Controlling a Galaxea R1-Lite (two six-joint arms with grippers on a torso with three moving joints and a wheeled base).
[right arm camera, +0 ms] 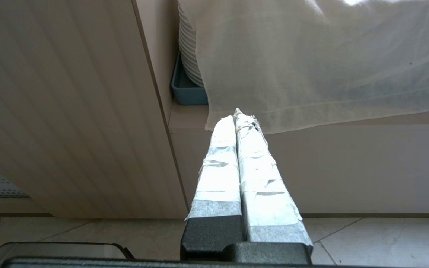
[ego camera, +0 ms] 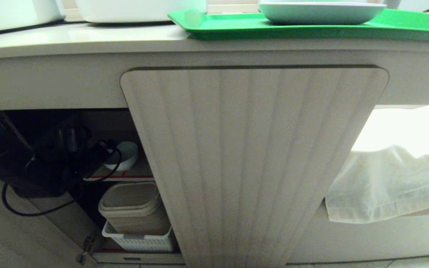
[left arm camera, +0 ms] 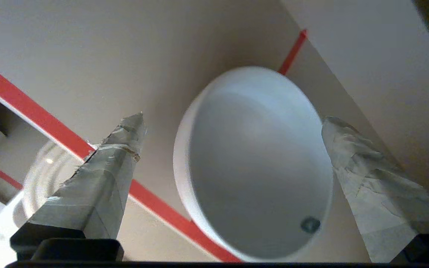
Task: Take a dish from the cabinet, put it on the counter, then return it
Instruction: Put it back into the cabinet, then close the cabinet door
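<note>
I see the dish point(left arm camera: 255, 163) between my left gripper's point(left arm camera: 233, 149) spread fingers, untouched, frame centre. A red-taped shelf point(left arm camera: 69, 74) carries it; the fluted door point(ego camera: 251, 163) stands right. Right gripper point(right arm camera: 238, 123) closed, empty.

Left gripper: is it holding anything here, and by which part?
Nothing is held. The left gripper is open, its fingers astride the dish on the cabinet shelf without touching it.
</note>
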